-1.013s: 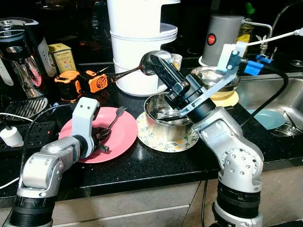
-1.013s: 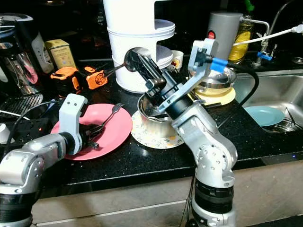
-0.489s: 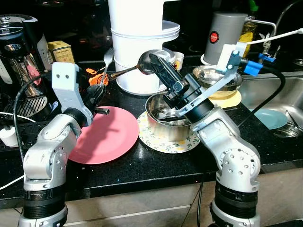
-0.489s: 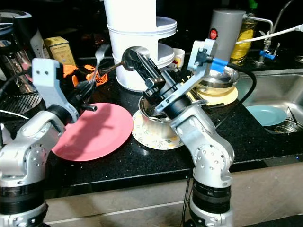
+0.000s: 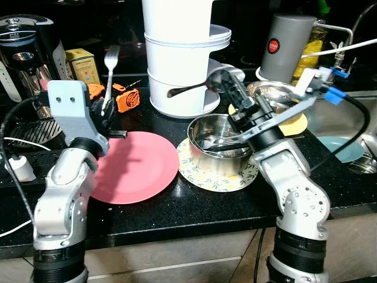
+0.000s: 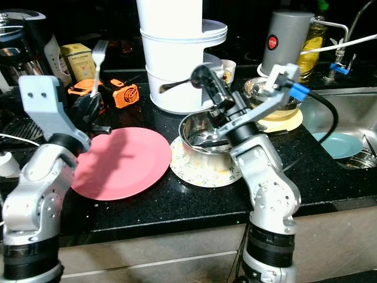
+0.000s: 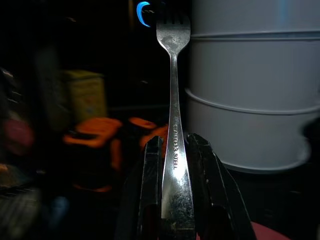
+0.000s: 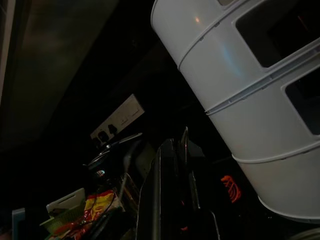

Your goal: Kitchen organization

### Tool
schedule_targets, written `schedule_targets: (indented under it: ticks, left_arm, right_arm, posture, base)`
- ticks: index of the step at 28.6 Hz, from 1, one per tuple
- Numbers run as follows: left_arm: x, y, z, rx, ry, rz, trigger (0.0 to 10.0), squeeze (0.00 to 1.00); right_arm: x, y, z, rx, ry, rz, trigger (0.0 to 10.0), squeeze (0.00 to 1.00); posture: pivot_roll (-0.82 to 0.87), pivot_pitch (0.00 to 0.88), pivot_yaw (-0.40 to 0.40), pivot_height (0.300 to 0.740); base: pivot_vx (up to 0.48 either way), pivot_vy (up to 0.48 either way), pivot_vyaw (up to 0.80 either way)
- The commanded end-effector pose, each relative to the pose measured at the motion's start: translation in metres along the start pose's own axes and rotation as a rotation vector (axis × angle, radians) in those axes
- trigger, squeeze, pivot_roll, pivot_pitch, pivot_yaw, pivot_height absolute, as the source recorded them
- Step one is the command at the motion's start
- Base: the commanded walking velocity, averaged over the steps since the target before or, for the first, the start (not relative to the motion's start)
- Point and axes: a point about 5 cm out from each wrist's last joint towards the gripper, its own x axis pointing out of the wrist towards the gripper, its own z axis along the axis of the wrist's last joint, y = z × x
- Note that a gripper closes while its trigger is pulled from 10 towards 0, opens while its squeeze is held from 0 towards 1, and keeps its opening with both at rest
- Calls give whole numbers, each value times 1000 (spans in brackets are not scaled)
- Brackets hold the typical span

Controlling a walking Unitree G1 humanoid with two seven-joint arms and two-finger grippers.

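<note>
My left gripper [image 5: 105, 111] is shut on the handle of a steel fork [image 5: 110, 58], which it holds upright, tines up, above the far left edge of the pink plate [image 5: 136, 168]. In the left wrist view the fork [image 7: 173, 95] stands between both fingers [image 7: 151, 165]. My right gripper [image 5: 234, 89] is shut on a steel ladle [image 5: 187, 89] whose handle points left across the white tiered container [image 5: 182, 59]. It hovers over the steel bowl [image 5: 219, 144], which sits on a floral plate [image 5: 215, 175] with cutlery lying inside.
A coffee machine [image 5: 26, 53], a yellow tin [image 5: 79, 62] and orange tools [image 5: 125, 97] stand at the back left. A grey canister [image 5: 288, 41] and a steel bowl [image 5: 277, 97] are at the back right. The sink [image 5: 347, 127] holds a blue plate [image 5: 339, 147].
My left gripper has lifted the fork off the pink plate and turned it upright. The right gripper and its ladle have shifted right and slightly lower. The camera has moved a little.
</note>
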Motion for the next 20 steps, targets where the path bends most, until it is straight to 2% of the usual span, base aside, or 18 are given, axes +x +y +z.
schedule_targets:
  ticks: [1,4,10,20]
  left_arm:
    - [-3,7,0,43,-12,34,10000,0]
    - [-5,6,0,54,-16,28,10000,0]
    - [-9,-12,-3,74,-24,-42,10000,0]
    - [-8,-20,-4,74,-25,-81,10000,0]
  right_arm:
    - [-3,-3,0,21,-10,-2,10000,0]
    - [-3,-3,-1,36,-13,6,10000,0]
    - [-2,3,0,62,-22,52,10000,0]
    - [0,9,4,106,-49,99,10000,0]
  posture:
    - [8,0,-5,740]
    - [8,0,-2,740]
    - [5,0,2,740]
    - [8,0,0,740]
  base:
    - [0,0,0]
    - [0,0,0]
    - [0,0,0]
    - [0,-360,0]
